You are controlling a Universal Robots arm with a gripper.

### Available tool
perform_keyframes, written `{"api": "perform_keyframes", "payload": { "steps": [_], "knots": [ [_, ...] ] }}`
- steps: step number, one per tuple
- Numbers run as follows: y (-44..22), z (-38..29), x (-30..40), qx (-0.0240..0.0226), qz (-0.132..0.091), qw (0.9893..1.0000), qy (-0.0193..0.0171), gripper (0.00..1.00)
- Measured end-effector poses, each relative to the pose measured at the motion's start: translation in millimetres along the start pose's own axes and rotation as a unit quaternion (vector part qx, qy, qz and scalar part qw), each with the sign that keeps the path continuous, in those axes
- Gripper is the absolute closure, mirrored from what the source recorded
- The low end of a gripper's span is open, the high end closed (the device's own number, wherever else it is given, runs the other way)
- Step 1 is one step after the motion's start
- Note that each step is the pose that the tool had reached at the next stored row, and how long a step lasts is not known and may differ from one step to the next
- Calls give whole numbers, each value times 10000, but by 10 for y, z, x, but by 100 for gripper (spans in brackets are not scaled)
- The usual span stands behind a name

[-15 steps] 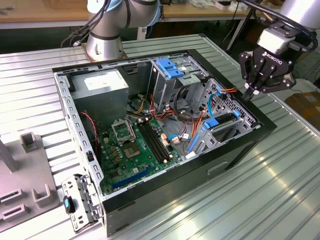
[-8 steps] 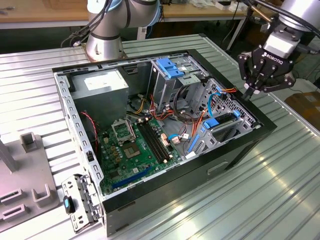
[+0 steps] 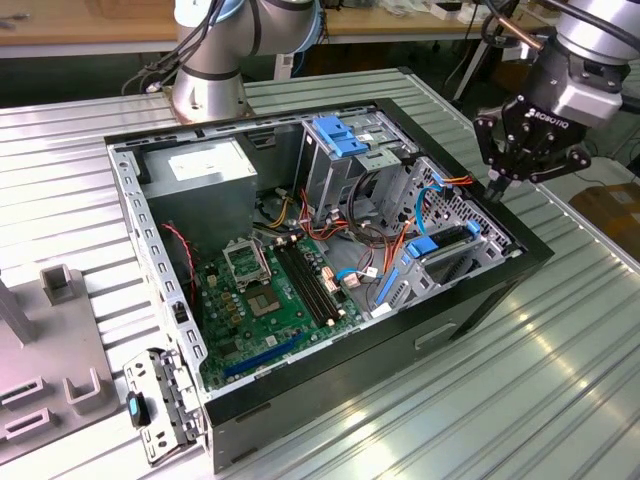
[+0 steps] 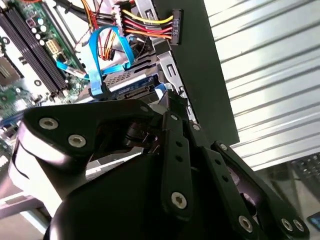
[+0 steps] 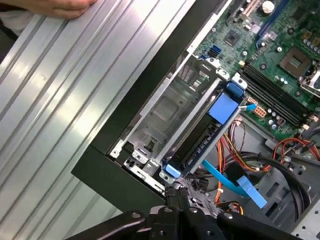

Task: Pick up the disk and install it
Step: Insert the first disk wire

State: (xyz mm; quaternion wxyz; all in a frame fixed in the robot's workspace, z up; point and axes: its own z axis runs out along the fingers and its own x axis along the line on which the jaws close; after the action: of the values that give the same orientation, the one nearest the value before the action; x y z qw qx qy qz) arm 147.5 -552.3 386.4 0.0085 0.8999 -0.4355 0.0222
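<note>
Now disk point(image 5: 198, 144) seated in cage point(image 5: 167, 107), just beside closed pincer point(image 5: 176, 193).

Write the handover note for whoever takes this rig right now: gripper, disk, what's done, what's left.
Gripper: shut, holding nothing, poised just above the front wall of the open computer case, close to the disk's near end.
Disk: lying in the slot of the drive cage inside the case, its blue rail visible along the edge.
Done: the disk is picked up and placed in its slot.
Left: whether it is pushed fully home cannot be told from here.
Note: a person's hand is on the table beside the case.
</note>
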Motion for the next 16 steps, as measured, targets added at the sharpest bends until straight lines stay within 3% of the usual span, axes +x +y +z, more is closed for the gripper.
{"api": "perform_keyframes", "payload": {
  "steps": [4,6,9,12,16],
  "knots": [
    [0,1,0,18,-376,9993,-1,89],
    [0,2,0,42,-880,9961,-4,89],
    [-10,3,-13,55,-1139,9935,-6,89],
    [-92,7,-88,61,-1285,9917,-6,89],
    [-156,11,-126,68,-1427,9897,-6,89]
  ]
}}
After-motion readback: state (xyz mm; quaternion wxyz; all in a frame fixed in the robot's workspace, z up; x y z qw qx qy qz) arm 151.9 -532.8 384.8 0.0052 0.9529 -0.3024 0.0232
